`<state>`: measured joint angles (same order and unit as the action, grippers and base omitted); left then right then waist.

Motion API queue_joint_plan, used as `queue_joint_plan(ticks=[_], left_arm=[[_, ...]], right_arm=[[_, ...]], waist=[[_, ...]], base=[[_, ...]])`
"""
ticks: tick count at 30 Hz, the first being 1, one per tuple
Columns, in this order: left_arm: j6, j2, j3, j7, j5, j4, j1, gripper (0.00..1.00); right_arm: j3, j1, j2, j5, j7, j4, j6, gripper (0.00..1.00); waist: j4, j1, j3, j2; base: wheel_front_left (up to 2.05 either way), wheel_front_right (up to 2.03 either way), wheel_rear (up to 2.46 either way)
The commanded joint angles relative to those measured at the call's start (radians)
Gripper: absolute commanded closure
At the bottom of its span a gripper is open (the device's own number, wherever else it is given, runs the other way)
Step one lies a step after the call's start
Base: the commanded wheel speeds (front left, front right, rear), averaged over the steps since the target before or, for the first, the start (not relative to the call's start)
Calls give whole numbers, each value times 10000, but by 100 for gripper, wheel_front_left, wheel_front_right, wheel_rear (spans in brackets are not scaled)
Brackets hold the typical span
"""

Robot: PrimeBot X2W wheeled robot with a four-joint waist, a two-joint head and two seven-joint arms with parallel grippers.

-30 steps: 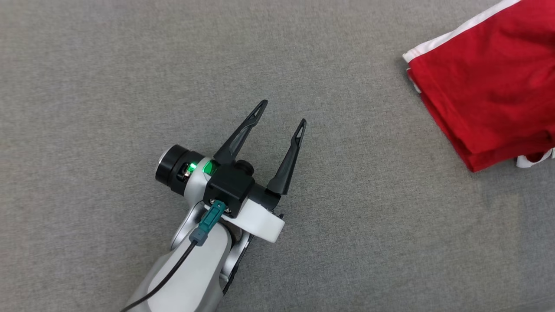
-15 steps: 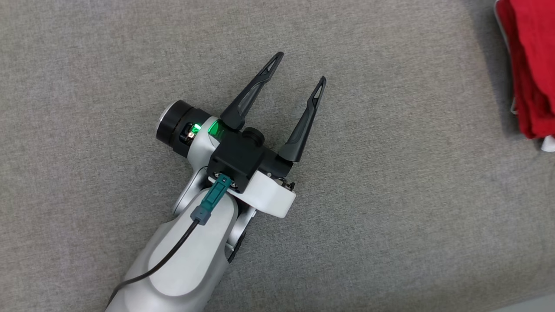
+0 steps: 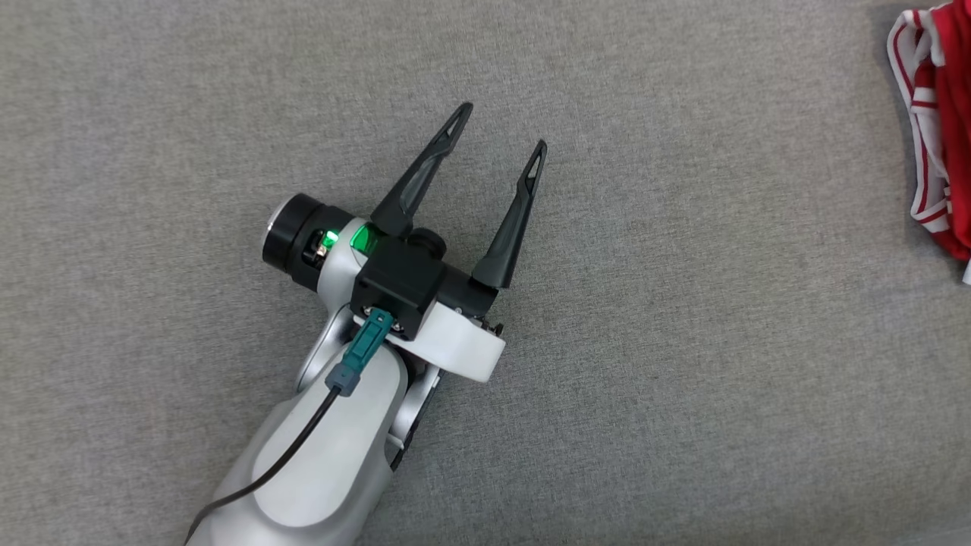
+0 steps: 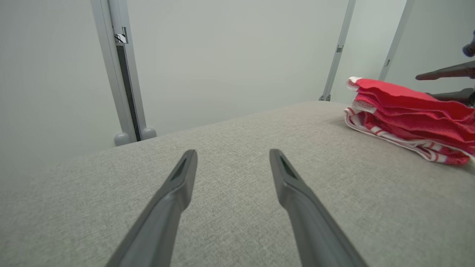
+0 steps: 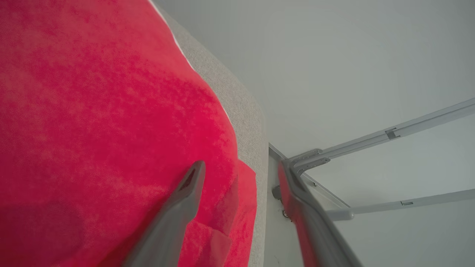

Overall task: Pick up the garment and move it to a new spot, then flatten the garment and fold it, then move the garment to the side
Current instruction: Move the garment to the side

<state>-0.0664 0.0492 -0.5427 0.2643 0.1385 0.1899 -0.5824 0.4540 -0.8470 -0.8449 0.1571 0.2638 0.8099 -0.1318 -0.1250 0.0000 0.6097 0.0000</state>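
The left gripper (image 3: 501, 129) is seen nearest, well apart from the garment (image 3: 941, 114) and to its left in the head view. Its two dark fingers are spread wide with nothing between them. They are held over the grey padded surface (image 3: 683, 341) and angled partly toward the garment. A green light (image 3: 364, 236) is lit on the wrist behind the fingers. A black cable (image 3: 303, 447) is plugged in by a teal connector and led back along the pale forearm.

The garment, red with white striped trim, is found lying on the grey surface at the right edge of the head view. In the left wrist view it is shown as a folded stack of several layers, with the striped trim at the bottom, on the side turned toward the left gripper.

The right gripper (image 5: 241, 165) is placed just above the garment. Its fingers are parted and no cloth is pinched between them. One finger is seen over the red cloth and the other past the garment's edge, beyond the rim of the surface. Whether the first finger is touching the cloth cannot be told, since that view is close and blurred.

Behind the garment a slim grey metal post (image 4: 336, 55) is seen, and behind that a pale wall (image 4: 222, 55).
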Motion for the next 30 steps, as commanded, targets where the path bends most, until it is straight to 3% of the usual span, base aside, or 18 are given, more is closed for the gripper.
queue_joint_plan(ticks=[1, 5, 14, 22, 30], left_arm=[[-67, 32, 21, -4, 81, -48, 107, 0], [-157, 35, 149, -4, 203, -128, 432, 0], [-301, 41, 827, -2, 288, -330, 1492, 0], [-323, 33, 1617, -4, 88, -416, 2656, 0], [-330, 29, 2367, 2, 146, -185, 3686, 0]], right_arm=[[-103, 27, 114, 45, 1, 0, 23, 0], [-928, 346, 616, 243, 2, -535, 23, 0], [-2734, 1975, 2460, 1301, 4, -2865, 23, 0], [-3317, 3697, 4174, 1889, 3, -4387, 22, 0], [-3801, 5475, 5664, 1731, 3, -5381, 22, 0]], waist=[[110, 0, -269, 0], [255, 0, -887, 0], [879, 0, -2487, 0], [1645, 0, -3623, 0], [2234, 0, -4351, 0]], base=[[0, 0, 0], [0, 0, 0], [0, 0, 0], [0, 0, 0], [0, 0, 0]])
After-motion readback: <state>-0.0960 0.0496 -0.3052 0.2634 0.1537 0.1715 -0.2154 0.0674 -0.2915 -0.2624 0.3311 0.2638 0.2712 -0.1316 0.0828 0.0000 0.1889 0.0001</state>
